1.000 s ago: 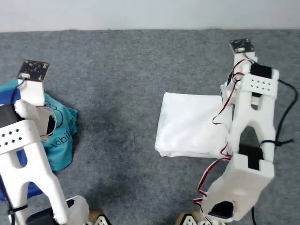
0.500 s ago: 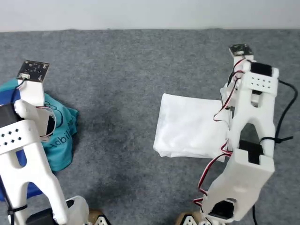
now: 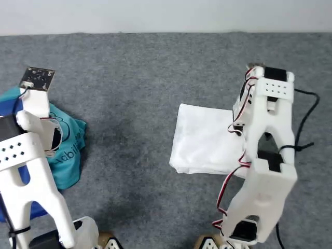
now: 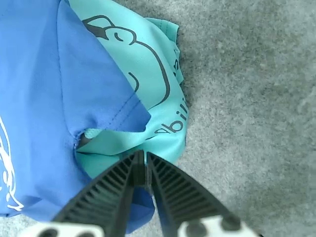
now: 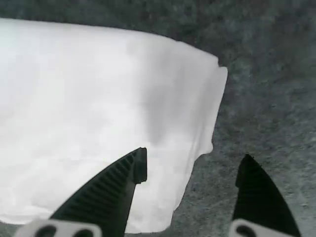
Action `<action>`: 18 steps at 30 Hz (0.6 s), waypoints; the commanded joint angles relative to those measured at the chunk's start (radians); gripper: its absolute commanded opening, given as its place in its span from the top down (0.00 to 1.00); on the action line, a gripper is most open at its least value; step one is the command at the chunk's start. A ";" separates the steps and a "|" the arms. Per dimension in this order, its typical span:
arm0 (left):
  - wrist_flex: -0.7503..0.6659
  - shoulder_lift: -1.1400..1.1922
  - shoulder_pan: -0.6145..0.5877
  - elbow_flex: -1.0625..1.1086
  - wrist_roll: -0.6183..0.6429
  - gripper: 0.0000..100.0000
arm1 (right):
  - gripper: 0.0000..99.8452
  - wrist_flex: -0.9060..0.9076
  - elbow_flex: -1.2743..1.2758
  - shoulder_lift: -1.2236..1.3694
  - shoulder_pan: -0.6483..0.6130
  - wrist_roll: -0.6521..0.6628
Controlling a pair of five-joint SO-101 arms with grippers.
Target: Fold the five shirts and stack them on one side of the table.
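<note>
A folded white shirt (image 3: pixel 205 140) lies right of the table's middle. The right arm stands over its right edge. In the right wrist view my right gripper (image 5: pixel 192 170) is open above the white shirt (image 5: pixel 89 103), one finger over the cloth and one over bare carpet past its corner. At the left edge a teal shirt (image 3: pixel 70 148) and a blue shirt (image 3: pixel 10 104) lie heaped. My left gripper (image 4: pixel 145 165) is shut with nothing in it, above the teal shirt (image 4: pixel 148 84) and blue shirt (image 4: pixel 44 108).
Grey carpet (image 3: pixel 129 93) covers the table, with open room between the two arms and along the back. A pale wall runs along the far edge.
The right arm has shifted left, farther over the white shirt's right edge. The left arm has not moved.
</note>
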 commanded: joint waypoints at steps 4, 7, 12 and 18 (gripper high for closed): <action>-0.011 -0.031 -0.008 -0.005 -0.003 0.99 | 0.70 -0.038 -0.005 0.107 -0.004 -0.014; -0.011 -0.029 -0.008 -0.005 -0.003 0.99 | 0.70 -0.039 -0.005 0.165 -0.005 -0.014; -0.011 -0.028 -0.008 -0.005 -0.003 0.99 | 0.79 -0.039 -0.005 0.226 -0.005 -0.006; -0.015 -0.028 -0.008 0.025 -0.006 0.99 | 0.98 -0.041 -0.006 0.219 -0.002 0.080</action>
